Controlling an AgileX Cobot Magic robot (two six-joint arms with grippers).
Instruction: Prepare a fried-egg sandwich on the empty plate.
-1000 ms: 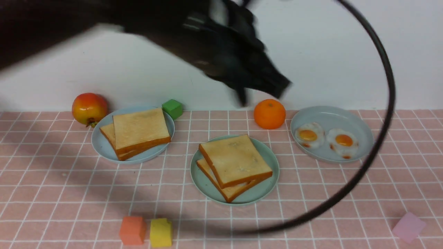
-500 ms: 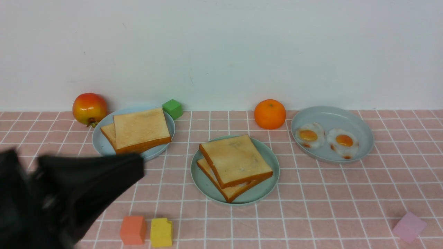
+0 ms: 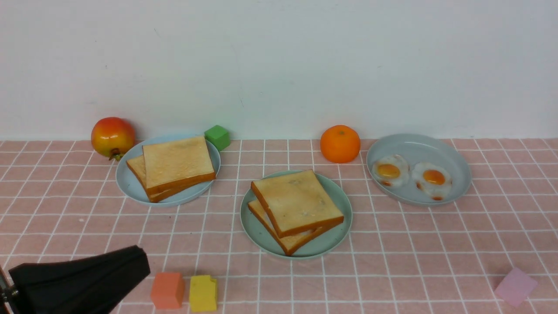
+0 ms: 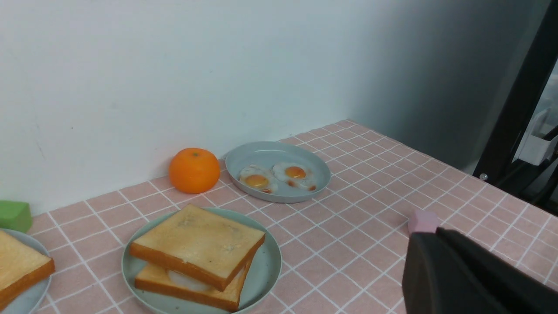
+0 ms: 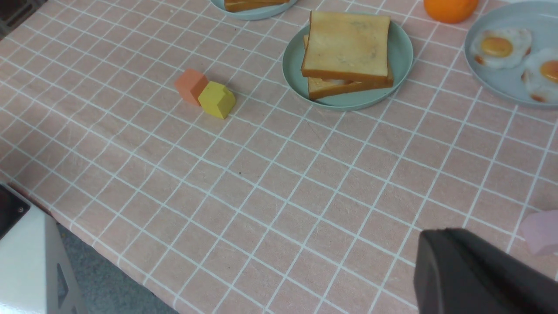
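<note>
The sandwich (image 3: 296, 207) lies on the mint-teal plate (image 3: 338, 242) at the table's centre: two toast slices stacked askew. The white of a fried egg (image 4: 185, 279) peeks out between them. My left gripper (image 3: 141, 264) is shut and empty, high above the front left corner, well clear of the plate; in its wrist view the gripper (image 4: 436, 231) points past the sandwich. My right gripper (image 5: 447, 231) is shut and empty, and does not appear in the front view.
A grey-blue dish (image 3: 457, 161) at the back right holds two fried eggs (image 3: 390, 171). A pale blue plate (image 3: 130, 187) at the back left carries two toast slices. Around them are a red-yellow fruit (image 3: 112, 136), green cube (image 3: 217, 137), orange (image 3: 340, 143), orange cube (image 3: 167, 290), yellow block (image 3: 203, 293) and pink cube (image 3: 515, 285).
My left arm swung from high over the back centre to above the front left corner. Its cable has left the view. The sandwich has not moved.
</note>
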